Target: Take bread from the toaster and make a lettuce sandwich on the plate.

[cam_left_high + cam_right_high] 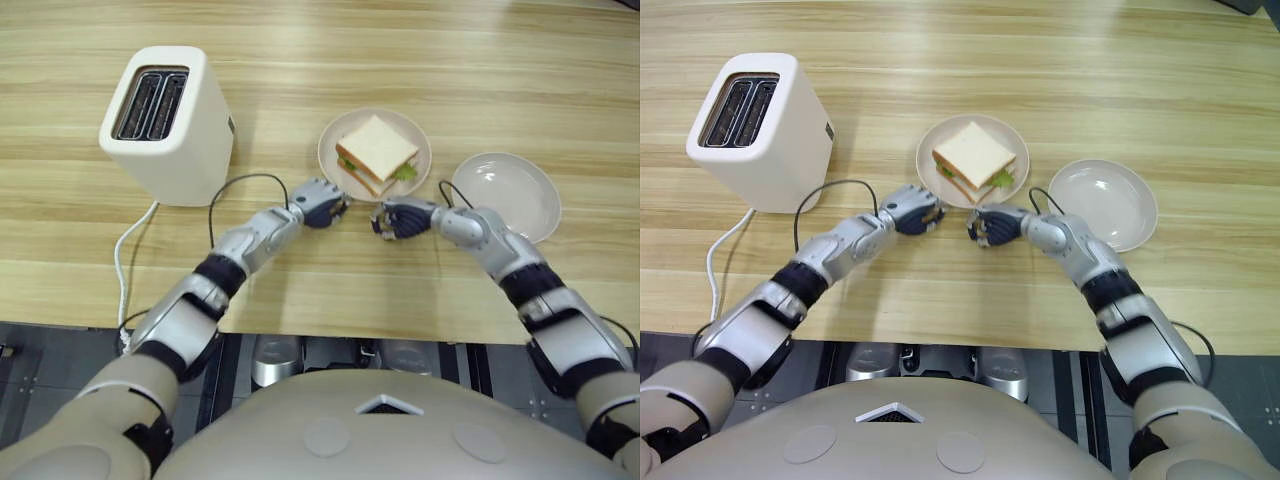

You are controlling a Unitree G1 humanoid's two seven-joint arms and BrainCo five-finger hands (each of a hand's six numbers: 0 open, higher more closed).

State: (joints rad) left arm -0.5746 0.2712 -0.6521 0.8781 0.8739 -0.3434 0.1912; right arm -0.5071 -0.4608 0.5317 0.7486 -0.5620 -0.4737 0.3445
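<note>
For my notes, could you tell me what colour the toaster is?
Cream white toaster, clearest in the left eye view.

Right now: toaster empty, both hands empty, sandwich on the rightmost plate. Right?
One error. The sandwich lies on the middle plate; the rightmost plate is bare, as the left eye view shows. The rest stands: toaster slots empty, left hand and right hand holding nothing.
</note>
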